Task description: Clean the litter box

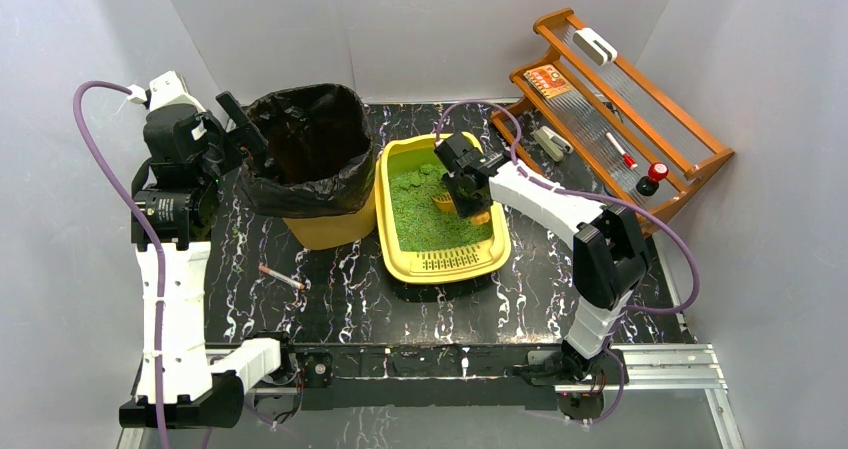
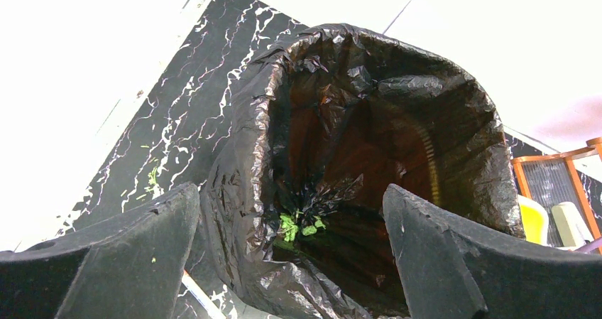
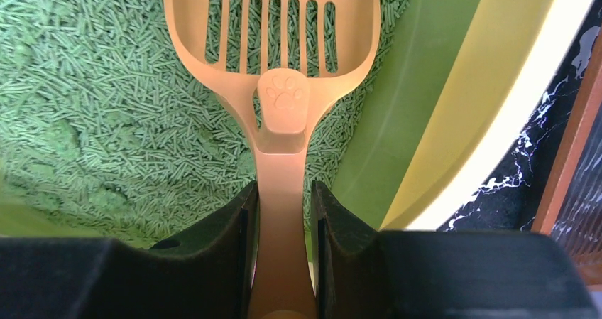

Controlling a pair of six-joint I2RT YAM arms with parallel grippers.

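The yellow litter box lies mid-table with green litter and a slotted grate at its near end. My right gripper is shut on the handle of the orange slotted scoop. The scoop's head rests low over the litter near the box's right wall; the scoop shows small in the top view. My left gripper is open and empty, held at the left rim of the bin with the black bag. A few green bits lie at the bag's bottom.
The yellow bin with the black bag stands left of the litter box. A cigarette-like stick lies on the black marbled table in front of the bin. A wooden rack with small items stands at the back right. Grey walls enclose the table.
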